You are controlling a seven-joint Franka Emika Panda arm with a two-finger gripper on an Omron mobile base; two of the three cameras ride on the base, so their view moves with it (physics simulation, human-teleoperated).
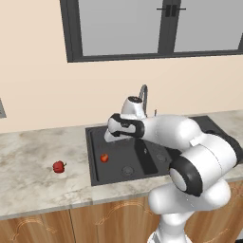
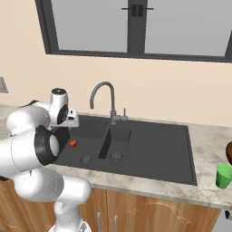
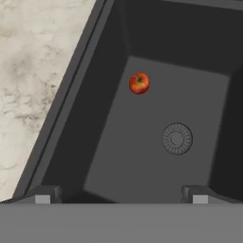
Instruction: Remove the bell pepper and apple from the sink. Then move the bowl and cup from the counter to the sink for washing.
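gripper (image 3: 121, 199) hovering above sink (image 1: 95, 156), jaws spread wide, holding nothing; apple (image 3: 139, 83) lying in large basin; bell pepper (image 1: 59, 166) on counter (image 1: 33, 161).

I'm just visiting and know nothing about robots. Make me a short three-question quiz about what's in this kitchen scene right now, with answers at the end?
1. True or false: the bell pepper lies on the counter, outside the sink.
2. Which fruit lies in the large basin? A) a banana B) the apple C) a lemon
3. Fill in: the gripper hangs above the large basin with its jaws ____.

Key
1. True. The pepper sits on the stone to the left of the sink.
2. B. The apple lies on the basin floor, apart from the round drain.
3. Open, holding nothing. The green cup stands on the counter right of the sink.
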